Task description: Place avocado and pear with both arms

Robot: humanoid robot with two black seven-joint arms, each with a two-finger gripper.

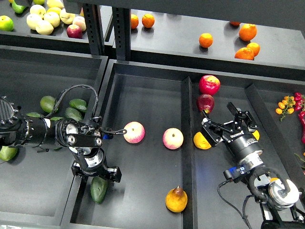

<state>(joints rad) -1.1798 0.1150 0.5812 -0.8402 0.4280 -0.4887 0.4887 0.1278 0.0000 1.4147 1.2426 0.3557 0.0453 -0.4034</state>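
The dark green avocado (pixel 98 190) lies at the front left of the middle tray (pixel 147 95), next to its left wall. My left gripper (pixel 95 172) hovers right over the avocado's far end with its two fingers spread apart and nothing held. The golden pear (pixel 176 199) with a brown stem patch sits at the tray's front right. My right gripper (pixel 219 117) is open and empty in the right tray, between a dark red apple (pixel 205 102) and a yellow fruit (pixel 200 141).
Two pink-and-yellow apples (pixel 134 132) (pixel 172 138) lie mid-tray. A red apple (pixel 209 84) is further back. Several green fruits (pixel 73 113) lie in the left tray. Oranges (pixel 247 32) and pale fruits (pixel 44 20) sit on the back shelf. A divider (pixel 187 143) separates the trays.
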